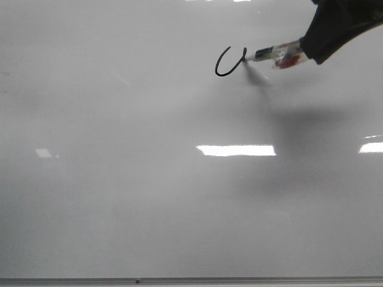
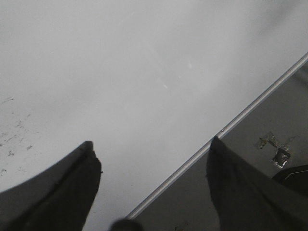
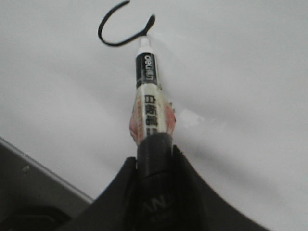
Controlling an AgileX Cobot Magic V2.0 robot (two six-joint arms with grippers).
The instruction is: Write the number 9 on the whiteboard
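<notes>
Front view: the right pincer (image 1: 311, 51) grips a marker (image 1: 278, 55), tip touching the number 9 (image 1: 229, 63), only an open curve so far, just right of centre near the top of the whiteboard (image 1: 149, 197). A drifting tip could leave the loop unclosed.

Left wrist view: the left pincer (image 2: 154, 166) hangs released over the board's frame edge.

Right wrist view: the marker juts far out, so pressure may tilt it.
</notes>
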